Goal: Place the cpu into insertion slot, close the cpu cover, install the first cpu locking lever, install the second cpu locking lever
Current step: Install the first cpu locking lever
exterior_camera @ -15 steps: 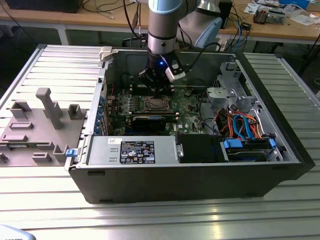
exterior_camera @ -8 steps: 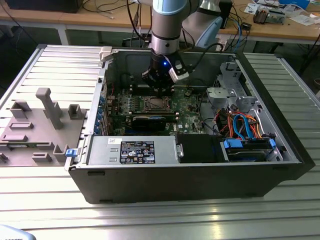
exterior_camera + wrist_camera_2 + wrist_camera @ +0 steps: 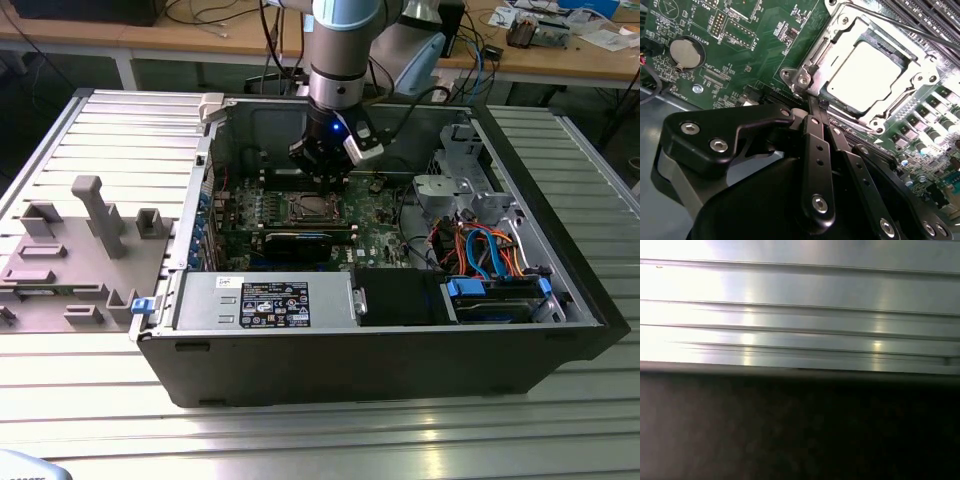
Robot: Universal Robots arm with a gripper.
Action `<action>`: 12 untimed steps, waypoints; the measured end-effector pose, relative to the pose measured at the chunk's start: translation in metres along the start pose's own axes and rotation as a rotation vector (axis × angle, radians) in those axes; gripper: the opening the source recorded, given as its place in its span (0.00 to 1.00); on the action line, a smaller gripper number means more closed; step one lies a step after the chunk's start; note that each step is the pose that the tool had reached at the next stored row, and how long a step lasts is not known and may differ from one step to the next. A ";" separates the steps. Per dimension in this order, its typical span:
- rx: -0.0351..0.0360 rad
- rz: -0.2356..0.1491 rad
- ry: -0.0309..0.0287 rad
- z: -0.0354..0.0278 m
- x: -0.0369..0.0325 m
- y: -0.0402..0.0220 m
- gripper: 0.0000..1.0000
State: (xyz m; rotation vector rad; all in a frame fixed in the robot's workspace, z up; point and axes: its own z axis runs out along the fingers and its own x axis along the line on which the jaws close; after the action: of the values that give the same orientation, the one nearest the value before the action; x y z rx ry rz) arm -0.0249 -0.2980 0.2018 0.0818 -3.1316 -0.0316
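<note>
In the second wrist view the cpu [image 3: 867, 75] lies flat in the insertion slot [image 3: 827, 90], its silver top showing. The cpu cover [image 3: 920, 82] lies down over it as a silvery frame around the chip. A thin lever rod [image 3: 890, 22] runs along the socket's far side. My gripper [image 3: 813, 102] is shut, its two black fingers [image 3: 817, 150] meeting at the socket's near corner, by a metal hinge hook [image 3: 804, 79]. I cannot tell whether the tips pinch anything. In the exterior view the gripper [image 3: 325, 178] hangs just behind the socket [image 3: 308, 208] inside the open computer case.
Green motherboard [image 3: 750, 55] with a coin battery [image 3: 685, 52] and black memory slots [image 3: 930, 15] surrounds the socket. The case [image 3: 400, 360] holds a power supply [image 3: 265, 300], a drive cage [image 3: 495, 295] and cables. Grey fixtures [image 3: 90, 225] stand on the ribbed table [image 3: 800, 315].
</note>
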 end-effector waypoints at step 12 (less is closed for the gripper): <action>0.0025 0.000 0.0006 -0.0067 0.0005 -0.0082 0.11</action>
State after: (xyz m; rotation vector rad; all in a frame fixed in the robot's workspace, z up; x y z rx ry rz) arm -0.0249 -0.3063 0.2083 0.0819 -3.1311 -0.0276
